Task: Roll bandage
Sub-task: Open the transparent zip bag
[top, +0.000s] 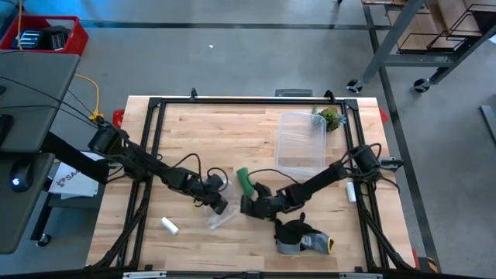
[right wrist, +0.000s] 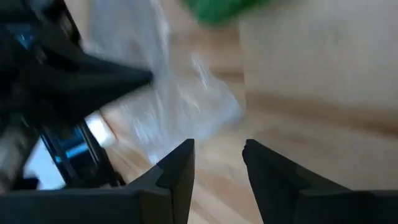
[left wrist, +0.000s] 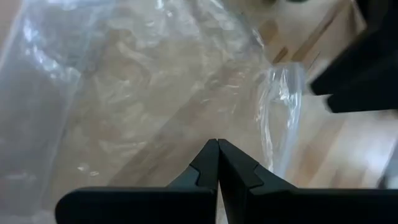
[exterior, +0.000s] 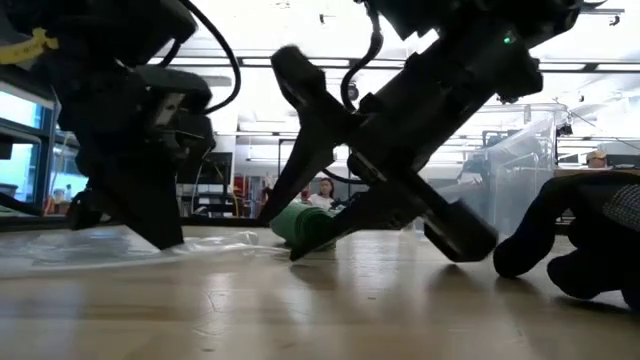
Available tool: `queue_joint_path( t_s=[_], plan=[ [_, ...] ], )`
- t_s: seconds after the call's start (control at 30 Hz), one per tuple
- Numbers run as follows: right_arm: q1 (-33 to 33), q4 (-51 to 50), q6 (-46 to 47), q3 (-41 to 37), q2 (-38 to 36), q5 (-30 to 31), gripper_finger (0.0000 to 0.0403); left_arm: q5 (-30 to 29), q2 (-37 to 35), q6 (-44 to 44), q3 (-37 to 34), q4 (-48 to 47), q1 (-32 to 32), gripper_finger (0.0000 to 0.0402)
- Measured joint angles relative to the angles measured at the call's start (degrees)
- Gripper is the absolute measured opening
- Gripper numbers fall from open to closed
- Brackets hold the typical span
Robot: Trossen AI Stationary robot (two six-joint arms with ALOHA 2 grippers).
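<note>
**A:** Where was the bandage (top: pixel 244 182) at that point?

**B:** Near the middle of the desk (top: pixel 256 124), a bright green roll lying on the wood. From overhead, its long axis ran roughly from 12 to 6 o'clock, tipped slightly toward 11.

**A:** And which arm was nearer?

**B:** The right one. The right claw (top: pixel 249 205) sat just at the roll's 6 o'clock end, so the bandage lay at about 12 o'clock from it. In the level view the green roll (exterior: pixel 305 224) showed on the desk under that arm's dark fingers, close to them, though I couldn't tell whether they touched it.

**A:** Was the right claw grasping it?

**B:** Not that I could see. Its own camera showed the two fingers (right wrist: pixel 177 165) parted with bare wood between them, and the green only at the far edge of that view (right wrist: pixel 214 9). So released, holding nothing.

**A:** The left one?

**B:** The left claw (top: pixel 219 204) was clenched, fingers pressed together, resting on a crumpled clear plastic bag (top: pixel 218 218) at about 8 o'clock from the roll.

**A:** So the next move?

**B:** My guess: the right claw would need to reach forward toward 12 o'clock and straddle the roll across its short axis.
</note>
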Motion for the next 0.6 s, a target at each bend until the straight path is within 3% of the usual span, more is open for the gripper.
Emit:
queue_joint_path(
  t_s=[0.27,0.5,0.6],
  plan=[
    [-3.03,-0.05,-1.35,0.15,0.37,-2.90,0.0135,1.42,3.68,-8.92,0.05,7.98,1.83,0.0000],
    [-2.86,0.99,-1.47,0.15,0.46,-2.66,0.0132,1.35,3.77,-9.85,0.01,8.66,3.53,0.0000],
    [-2.88,1.56,-2.86,0.13,0.46,-1.69,0.0109,1.40,3.77,-9.85,0.00,8.63,3.93,0.0000]
  ],
)
